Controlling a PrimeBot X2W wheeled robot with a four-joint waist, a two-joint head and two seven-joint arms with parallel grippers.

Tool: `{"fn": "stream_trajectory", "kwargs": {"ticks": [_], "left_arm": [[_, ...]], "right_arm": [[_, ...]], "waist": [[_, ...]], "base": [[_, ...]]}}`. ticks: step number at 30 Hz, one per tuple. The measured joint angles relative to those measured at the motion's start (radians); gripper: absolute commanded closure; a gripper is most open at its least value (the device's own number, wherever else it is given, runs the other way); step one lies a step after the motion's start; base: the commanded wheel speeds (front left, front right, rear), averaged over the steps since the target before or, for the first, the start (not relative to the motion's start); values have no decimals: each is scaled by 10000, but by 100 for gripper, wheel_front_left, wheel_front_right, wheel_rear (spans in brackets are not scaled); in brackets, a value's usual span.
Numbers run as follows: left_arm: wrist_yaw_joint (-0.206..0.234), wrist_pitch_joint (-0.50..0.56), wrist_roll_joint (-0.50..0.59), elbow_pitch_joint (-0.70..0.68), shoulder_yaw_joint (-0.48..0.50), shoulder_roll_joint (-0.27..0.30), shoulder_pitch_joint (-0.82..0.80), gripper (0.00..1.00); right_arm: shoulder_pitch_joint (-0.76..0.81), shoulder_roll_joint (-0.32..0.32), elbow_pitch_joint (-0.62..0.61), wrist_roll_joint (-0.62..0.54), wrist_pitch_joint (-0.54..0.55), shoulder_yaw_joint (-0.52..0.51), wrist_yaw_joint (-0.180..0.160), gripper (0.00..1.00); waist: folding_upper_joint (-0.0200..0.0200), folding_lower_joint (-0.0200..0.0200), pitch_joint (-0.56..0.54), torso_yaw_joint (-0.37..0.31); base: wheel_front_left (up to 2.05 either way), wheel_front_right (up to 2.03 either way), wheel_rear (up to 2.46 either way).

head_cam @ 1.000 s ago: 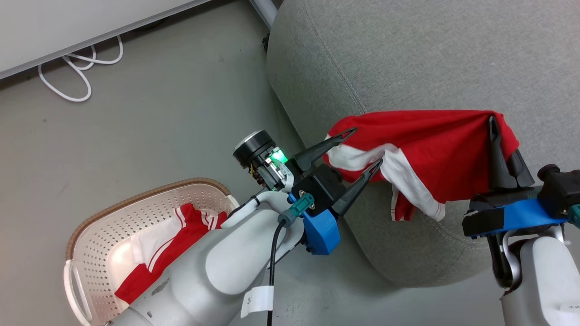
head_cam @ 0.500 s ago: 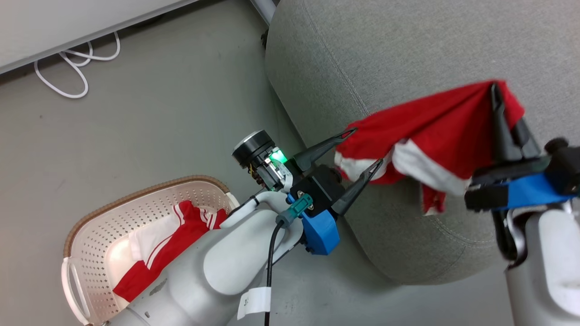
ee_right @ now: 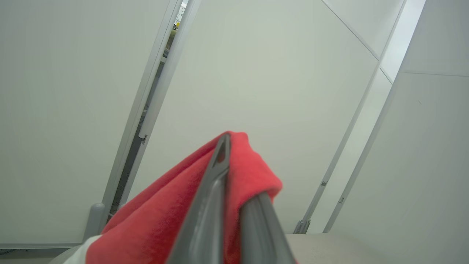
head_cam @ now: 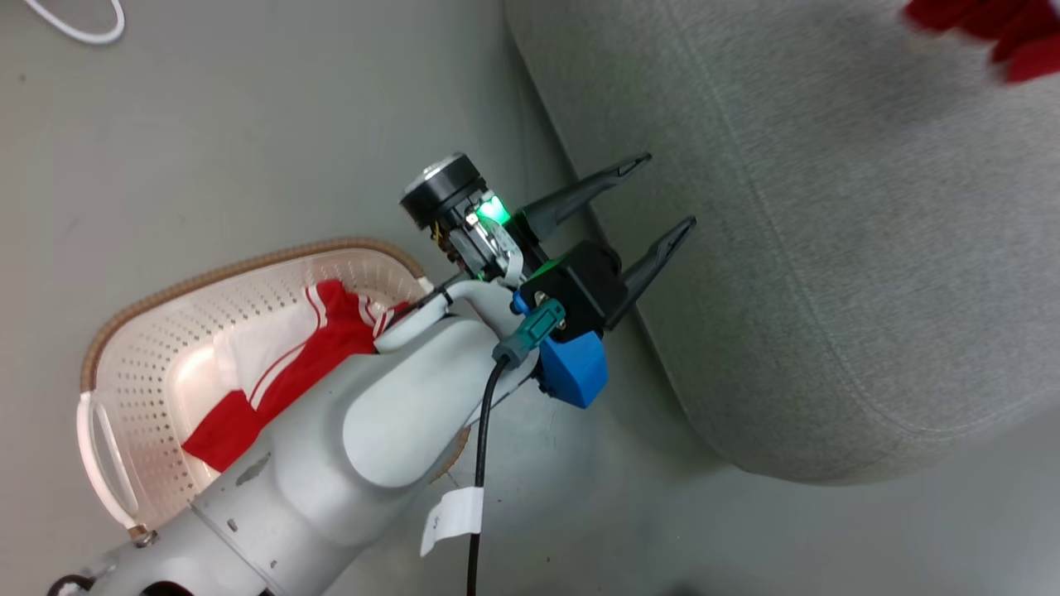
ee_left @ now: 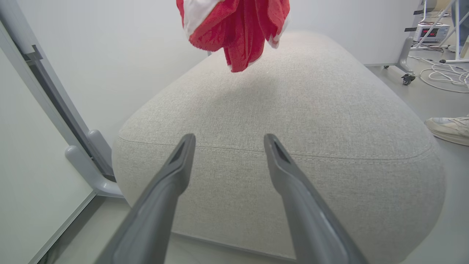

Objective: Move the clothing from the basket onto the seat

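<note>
Right wrist view: pinching limp, probably light bright-red fabric garment [ee_right: 157, 220] by bunched fold in right gripper's fingers [ee_right: 214, 176]; left gripper's fingers [head_cam: 588, 186] splayed, empty.

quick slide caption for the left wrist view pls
Open left end effector faces the grey seat as a red garment hangs over it.

The left pincer [head_cam: 669, 190] hangs spread wide at the edge of the grey seat [head_cam: 828, 248]. Lower left, the basket [head_cam: 248, 264] on the floor [head_cam: 207, 124] holds a red-and-white garment [head_cam: 331, 319], partly behind the pale arm [head_cam: 397, 414]. Blurred red fabric [head_cam: 994, 33] shows at the top right corner.
</note>
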Motion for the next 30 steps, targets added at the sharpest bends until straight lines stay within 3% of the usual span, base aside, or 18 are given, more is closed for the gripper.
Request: {"fn": "stream_trajectory", "kwargs": {"ticks": [7, 11, 18, 30], "left_arm": [[-2, 236, 199, -374, -75, 274, -669, 0], [-12, 328, 290, -535, -127, 424, -952, 0], [-46, 399, 339, -679, -274, 500, -1199, 0], [13, 332, 268, -734, -345, 512, -1269, 0]], "right_arm": [[-1064, -1110, 529, 127, -2, -1235, -2, 100], [-1308, -1233, 1296, 255, 0, -1521, -2, 100], [-1229, -711, 2368, 100, 0, -1588, -2, 100], [-204, 213, 3883, 71, 2, -1572, 0, 100]], "waist": [[-1, 0, 1156, 172], [-1, 0, 1789, 244], [-1, 0, 2455, 356], [0, 0, 2613, 568]], "base": [[0, 0, 0], [0, 0, 0], [0, 0, 0], [0, 0, 0]]}}
